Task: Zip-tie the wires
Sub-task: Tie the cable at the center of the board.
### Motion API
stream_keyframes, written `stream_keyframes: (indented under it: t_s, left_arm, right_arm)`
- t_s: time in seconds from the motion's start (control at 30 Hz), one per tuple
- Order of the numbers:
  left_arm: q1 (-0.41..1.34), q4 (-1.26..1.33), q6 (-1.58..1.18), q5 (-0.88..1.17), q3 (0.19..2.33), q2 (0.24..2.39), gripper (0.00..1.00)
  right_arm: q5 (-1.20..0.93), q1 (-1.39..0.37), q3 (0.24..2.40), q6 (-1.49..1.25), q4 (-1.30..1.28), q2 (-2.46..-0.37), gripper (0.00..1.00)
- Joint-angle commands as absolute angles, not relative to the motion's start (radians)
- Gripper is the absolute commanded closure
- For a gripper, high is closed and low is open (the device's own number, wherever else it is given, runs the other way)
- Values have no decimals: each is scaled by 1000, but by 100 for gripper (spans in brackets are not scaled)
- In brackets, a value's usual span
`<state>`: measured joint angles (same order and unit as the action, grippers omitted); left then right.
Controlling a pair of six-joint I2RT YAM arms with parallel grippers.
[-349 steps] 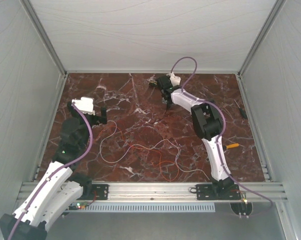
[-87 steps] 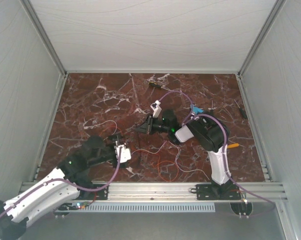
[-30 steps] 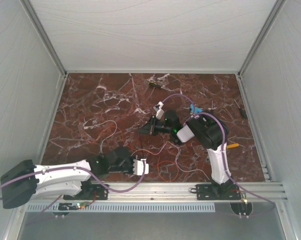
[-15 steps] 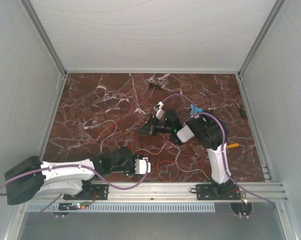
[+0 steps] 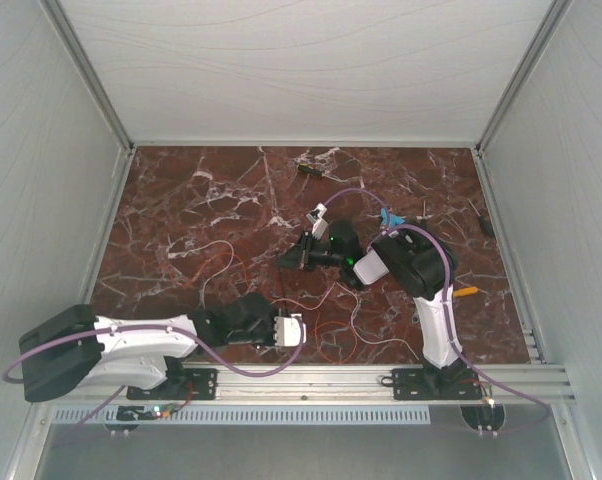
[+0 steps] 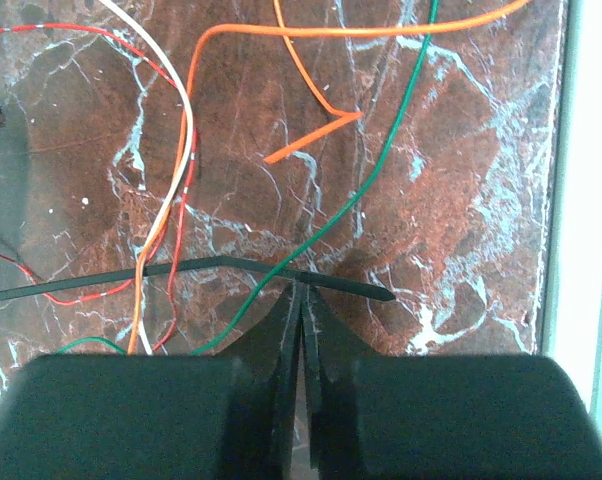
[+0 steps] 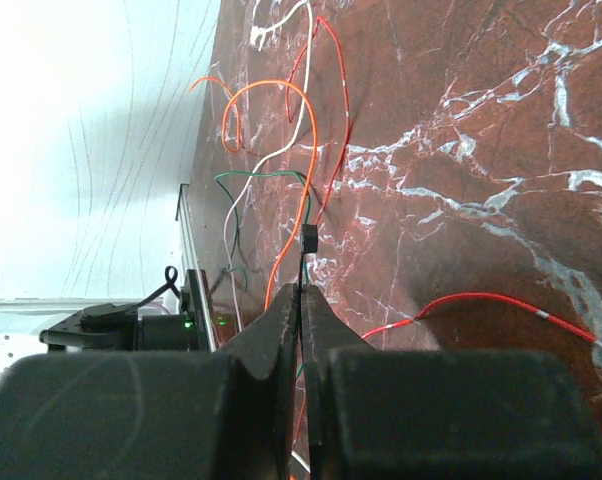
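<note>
1. Since the earliest overhead view, the left arm has swung from the left middle of the frame down to the lower centre, where it lies low along the near rail. The right arm has drawn back from the upper centre to the middle.
2. The left tool has closed up. Its tips are pinched on a black strip that runs across the lower half of the left wrist view, its pointed end just right of the tips.
3. The right tool is pressed tight. A thin black piece with a small square head sticks out from its tips. I cannot tell whether it belongs to the same strip.
4. The wires lie loose on the desk, in the lower centre of the overhead frame between the two tools. In the left wrist view, orange, white and red strands cross the strip at lower left.
</note>
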<state>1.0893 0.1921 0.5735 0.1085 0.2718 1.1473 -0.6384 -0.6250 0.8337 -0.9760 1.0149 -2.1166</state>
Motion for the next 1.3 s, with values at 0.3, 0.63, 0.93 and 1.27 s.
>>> stream_keyframes:
  t_s: [0.3,0.63,0.93,1.27]
  left_arm:
    - [1095,73,580,57,362,992,100]
    - [1095,3,500,8,394,954,93]
    - [1156,166,17,-216,412,955,46]
    - [1169,574,-17,-213,76,868,35]
  right_arm:
    - [-659,-620,840,-934,1045,-2095,100]
    - [-661,-623,843,-903,1024,-2086,100]
    - [-657,-622,846,-939,1025,-2095,100]
    - [-724,-603,866,-961,993,-2104,100]
